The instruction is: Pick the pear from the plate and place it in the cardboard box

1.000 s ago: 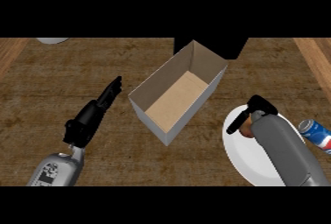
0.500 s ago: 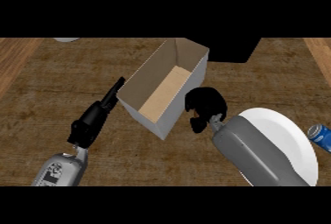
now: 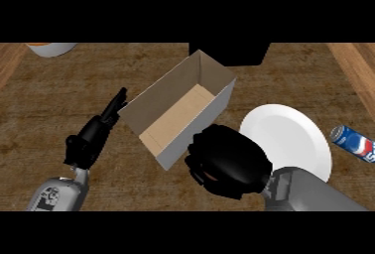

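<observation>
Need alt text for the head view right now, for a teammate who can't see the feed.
The right hand, fingers curled, hangs beside the near end of an open cardboard box, left of a bare white plate. The left hand rests straight-fingered left of the box; a soda can lies at the right edge.

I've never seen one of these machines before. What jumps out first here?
The right hand, black and curled into a ball, sits low in the middle, right beside the near end of the open cardboard box. Just to its right lies a bare white plate, with a blue soda can at the right edge. The left hand stretches flat along the box's left side.
</observation>
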Robot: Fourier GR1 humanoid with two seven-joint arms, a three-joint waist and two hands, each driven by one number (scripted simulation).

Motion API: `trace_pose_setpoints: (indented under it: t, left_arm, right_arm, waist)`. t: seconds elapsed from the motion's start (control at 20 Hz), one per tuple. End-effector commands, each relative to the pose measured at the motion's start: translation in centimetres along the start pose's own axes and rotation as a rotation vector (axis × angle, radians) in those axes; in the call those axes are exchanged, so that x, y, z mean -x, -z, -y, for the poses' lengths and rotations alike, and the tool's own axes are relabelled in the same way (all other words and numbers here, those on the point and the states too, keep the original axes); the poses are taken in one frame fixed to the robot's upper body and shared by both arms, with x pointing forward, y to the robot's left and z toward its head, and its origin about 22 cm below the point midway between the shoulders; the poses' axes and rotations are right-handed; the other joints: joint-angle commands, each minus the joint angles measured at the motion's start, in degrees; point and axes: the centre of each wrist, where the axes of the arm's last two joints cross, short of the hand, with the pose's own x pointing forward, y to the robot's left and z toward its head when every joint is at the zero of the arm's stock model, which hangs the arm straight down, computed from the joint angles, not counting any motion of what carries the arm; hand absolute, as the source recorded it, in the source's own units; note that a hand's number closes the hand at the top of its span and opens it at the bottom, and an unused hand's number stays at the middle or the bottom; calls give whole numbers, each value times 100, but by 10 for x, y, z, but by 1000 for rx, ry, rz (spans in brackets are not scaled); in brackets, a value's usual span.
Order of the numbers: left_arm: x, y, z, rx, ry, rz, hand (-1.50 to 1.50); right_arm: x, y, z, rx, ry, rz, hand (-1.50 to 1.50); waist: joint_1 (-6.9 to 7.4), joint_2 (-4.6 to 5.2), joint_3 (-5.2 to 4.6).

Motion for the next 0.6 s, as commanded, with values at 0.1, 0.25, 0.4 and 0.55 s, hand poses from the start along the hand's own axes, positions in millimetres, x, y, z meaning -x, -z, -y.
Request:
trace_pose_setpoints:
  t: [0.1,0.25,0.4,0.55]
  left_arm:
    - [-4,-1,2,-14,-2,13,0]
    - [1,-4,5,-16,9,18,0]
    - [-11,2,13,13,-13,21,0]
    - [-14,10,7,36,4,29,0]
  right_arm:
    - [-15,-84,39,105,55,245,150]
    - [-24,-115,68,204,117,239,150]
    - [-15,-138,101,265,124,186,150]
    - [-6,-154,116,272,195,125,150]
  waist:
    - [-160,63,0]
    - [-148,75,-7]
    - [-12,98,-12]
    - [85,118,-18]
